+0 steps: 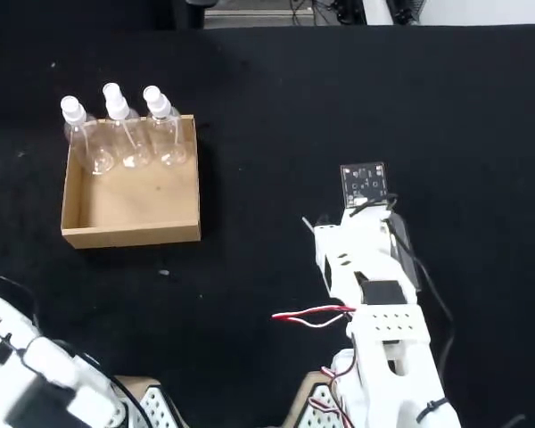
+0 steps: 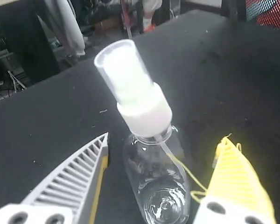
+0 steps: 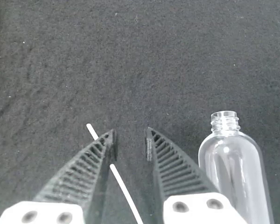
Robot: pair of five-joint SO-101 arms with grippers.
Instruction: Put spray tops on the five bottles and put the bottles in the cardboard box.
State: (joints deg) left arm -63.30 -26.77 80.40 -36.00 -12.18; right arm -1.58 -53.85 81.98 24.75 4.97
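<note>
Three capped bottles (image 1: 125, 152) stood in the box (image 1: 129, 234); the left tool (image 2: 164, 137), spread around a fourth bottle (image 2: 154, 177), probably needed to close and lift it, while the right tool (image 3: 129, 133) hung slightly parted beside the uncapped bottle (image 3: 231, 154) on the desk (image 3: 60, 56).

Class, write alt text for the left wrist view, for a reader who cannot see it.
A clear bottle fitted with a white spray top sits between the fingers of the open left gripper, touching neither, against a black table.
</note>
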